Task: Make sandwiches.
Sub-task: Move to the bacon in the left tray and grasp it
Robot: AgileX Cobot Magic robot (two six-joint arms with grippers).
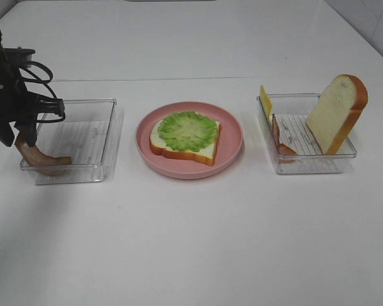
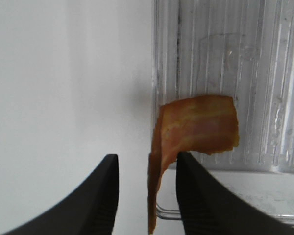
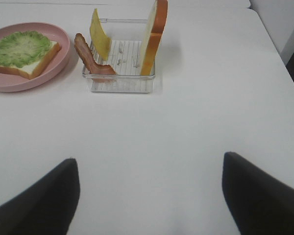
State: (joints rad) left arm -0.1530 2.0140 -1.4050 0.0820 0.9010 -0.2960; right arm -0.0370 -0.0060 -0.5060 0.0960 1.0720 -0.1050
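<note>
A bread slice topped with green lettuce point(image 1: 186, 131) lies on the pink plate point(image 1: 233, 143) at the centre; it also shows in the right wrist view point(image 3: 19, 48). A bacon strip point(image 1: 41, 159) leans over the near-left wall of the left clear tray point(image 1: 83, 137). My left gripper point(image 1: 22, 137) is partly shut and straddles the strip's raised end point(image 2: 201, 125); its fingertips point(image 2: 110, 171) have a gap to the strip on one side. The right tray point(image 1: 306, 167) holds an upright bread slice point(image 1: 335, 111), a cheese slice point(image 1: 265, 100) and a second bacon strip point(image 1: 281, 140). My right gripper point(image 3: 152, 196) is open and empty, well short of that tray.
The white table runs far behind the trays and plate. Its right edge point(image 3: 279, 54) shows in the right wrist view. Black cables point(image 1: 38, 73) hang by the left arm above the left tray.
</note>
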